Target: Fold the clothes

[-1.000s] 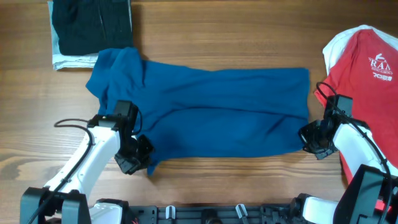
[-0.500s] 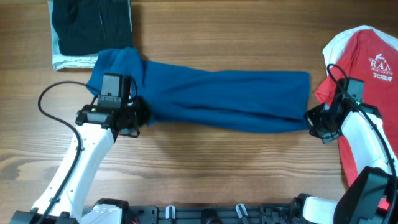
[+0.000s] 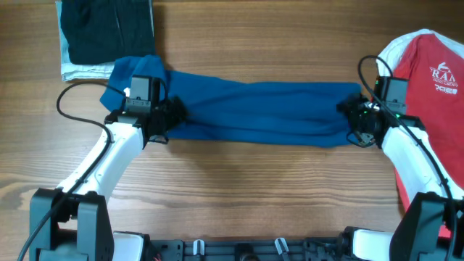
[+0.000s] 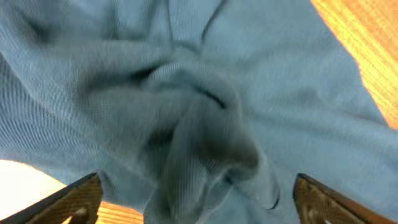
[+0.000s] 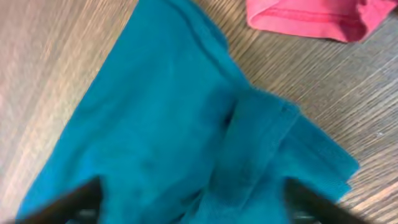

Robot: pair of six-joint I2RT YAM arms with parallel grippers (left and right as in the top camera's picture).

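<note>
The left gripper [image 3: 171,119] has its jaws spread wide, with a bunched end of the blue shirt [image 3: 254,116] between them. The right gripper [image 3: 351,122] is likewise spread over the other end. Beyond the right jaws lies a red T-shirt [image 3: 428,65]. Beyond the left jaws are a black piece [image 3: 109,29] and a grey piece [image 3: 72,71].

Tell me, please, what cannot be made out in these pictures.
Left gripper grip: left wrist view, fingers cut off by the bottom edge, bunched blue shirt between.
Right gripper grip: right wrist view, fingers blurred.
Red T-shirt: overhead, cut by the right edge; print too small.
Black garment: overhead, cut by the top edge.
</note>
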